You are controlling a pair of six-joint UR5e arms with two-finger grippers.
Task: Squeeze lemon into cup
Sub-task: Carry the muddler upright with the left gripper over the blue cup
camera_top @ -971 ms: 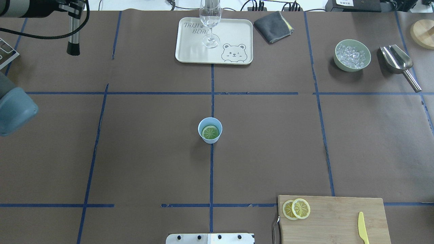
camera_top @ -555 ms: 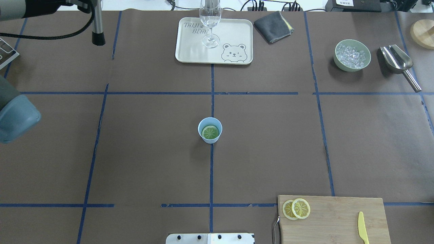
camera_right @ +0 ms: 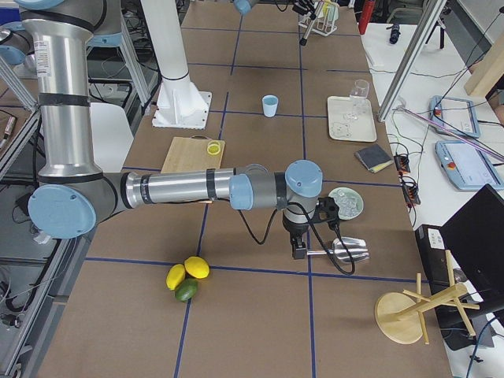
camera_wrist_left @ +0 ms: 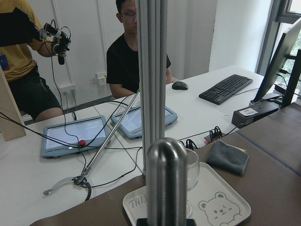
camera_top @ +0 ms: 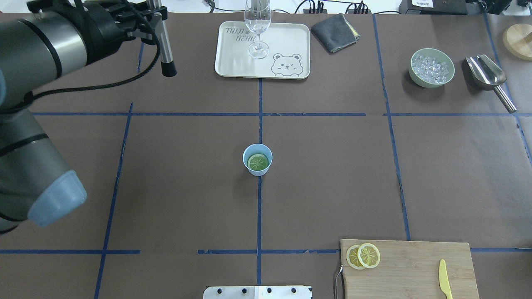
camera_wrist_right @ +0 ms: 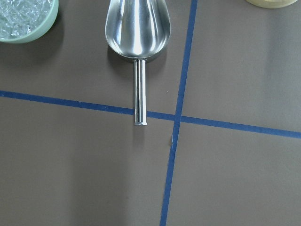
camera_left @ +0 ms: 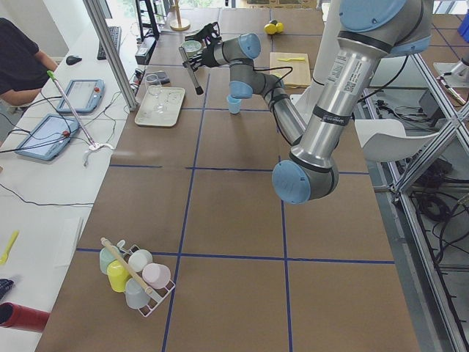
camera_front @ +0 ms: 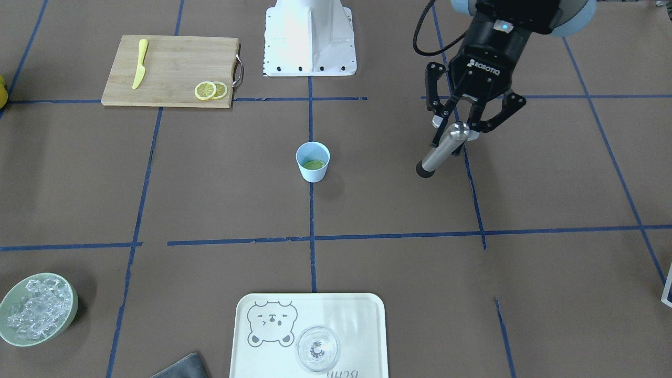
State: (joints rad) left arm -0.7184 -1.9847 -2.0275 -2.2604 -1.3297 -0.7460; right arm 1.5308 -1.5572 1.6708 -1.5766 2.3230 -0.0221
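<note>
Overhead exterior view: small light blue tapered cup [camera_top: 258, 173] at frame centre, thin round lemon slice [camera_top: 258, 162] lying flat inside. Left gripper [camera_top: 153, 14], clamped on a silver black-tipped rod [camera_top: 165, 45], is seen upper left, the nearer arm. The right gripper [camera_right: 298, 250] is fully opened.

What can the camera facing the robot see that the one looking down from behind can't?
Only the facing camera: the writing on the left claw. Only the overhead one: the metal scoop and the wooden disc. Both: the metal rod the claw holds, the cup with the lemon slice inside, the cutting board, the tray and the ice bowl.
</note>
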